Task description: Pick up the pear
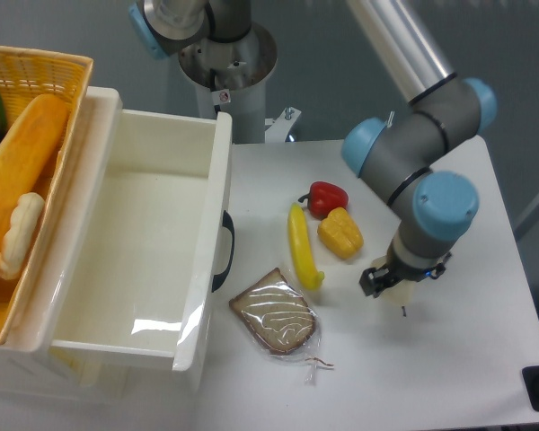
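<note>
From my remote station, far left, I log a wicker basket holding a long orange loaf. Beside it stands the white bin. On the table lie a wrapped bread slice, a banana, a red pepper and a yellow pepper; the two peppers are touching. Rightmost, the gripper points down, clamped on the pear. Only a pale sliver and the dark stem show below the wrist, over the tabletop right of the yellow pepper. I cannot tell whether it rests on the surface or is lifted.
</note>
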Tool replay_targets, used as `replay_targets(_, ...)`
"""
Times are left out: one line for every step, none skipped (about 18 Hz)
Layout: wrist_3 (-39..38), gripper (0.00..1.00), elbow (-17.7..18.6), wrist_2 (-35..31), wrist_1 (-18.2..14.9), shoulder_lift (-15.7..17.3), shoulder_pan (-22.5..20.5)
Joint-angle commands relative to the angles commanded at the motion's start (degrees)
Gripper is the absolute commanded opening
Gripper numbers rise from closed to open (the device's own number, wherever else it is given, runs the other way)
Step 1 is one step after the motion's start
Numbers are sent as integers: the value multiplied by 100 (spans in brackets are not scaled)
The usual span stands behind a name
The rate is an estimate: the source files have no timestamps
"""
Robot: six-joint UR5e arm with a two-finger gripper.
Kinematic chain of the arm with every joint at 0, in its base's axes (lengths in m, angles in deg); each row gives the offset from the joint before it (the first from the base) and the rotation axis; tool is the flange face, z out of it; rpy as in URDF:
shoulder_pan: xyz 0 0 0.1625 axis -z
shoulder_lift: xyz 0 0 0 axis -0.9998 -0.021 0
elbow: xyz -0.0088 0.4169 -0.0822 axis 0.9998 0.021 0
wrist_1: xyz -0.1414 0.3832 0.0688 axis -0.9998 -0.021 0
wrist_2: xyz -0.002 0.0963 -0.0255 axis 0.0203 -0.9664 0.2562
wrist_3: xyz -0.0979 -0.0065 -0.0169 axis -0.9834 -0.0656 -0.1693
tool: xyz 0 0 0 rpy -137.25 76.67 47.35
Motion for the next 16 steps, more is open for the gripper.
replay_targets(325, 14, -9, 0, 0, 27, -18)
replay_targets(555, 14, -9, 17, -9, 36, -87)
replay_targets(670, 14, -9, 44, -9, 105, -132)
replay_targets(724, 14, -9, 44, -18, 193, -150)
replay_targets(776, 14, -9, 53, -18, 211, -202)
replay_targets(846, 14, -9, 53, -18, 220, -220)
replay_targets(925, 14, -9, 53, -26, 220, -229)
replay_targets(1031, 14, -9, 35, -35, 238, -220)
replay_targets(1119, 14, -9, 44, -44, 299, -237)
replay_targets(1146, 14, 0, 35, -53, 360, -246)
replay_targets(1172, 14, 0, 35, -53, 378, -255)
replay_targets(1225, 14, 9, 35, -53, 387, -264)
replay_targets(1303, 14, 26, 18, -62, 387, -255)
replay_targets(1391, 14, 35, 9, -88, 396, -255)
replay_targets(1496, 14, 44, 0, -131, 413, -255)
replay_targets(1567, 14, 61, -9, -149, 466, -273)
